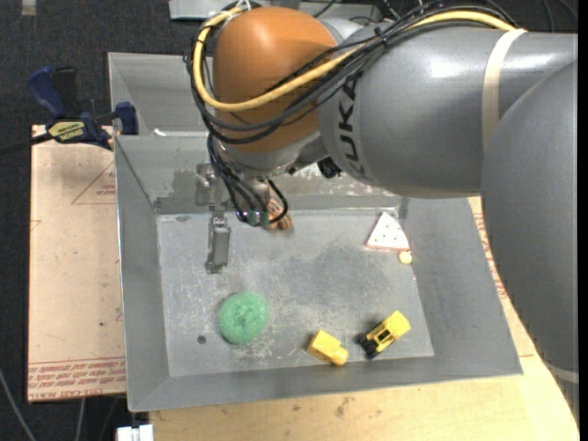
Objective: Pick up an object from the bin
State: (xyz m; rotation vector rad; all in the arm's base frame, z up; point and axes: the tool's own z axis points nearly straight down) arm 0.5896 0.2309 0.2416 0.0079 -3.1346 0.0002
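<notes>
One fuzzy green ball (243,317) — round, seemingly soft — lies near the tool (218,246), whose opening I cannot tell.

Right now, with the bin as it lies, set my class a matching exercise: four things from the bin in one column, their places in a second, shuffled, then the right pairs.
Things:
1. green fuzzy ball
2. yellow block
3. yellow and black toy vehicle
4. white triangle

Places in the camera view:
A. right side, by the back wall
B. front, left of centre
C. front edge, middle
D. front right, just right of the block

Pairs: 1-B, 2-C, 3-D, 4-A
</notes>
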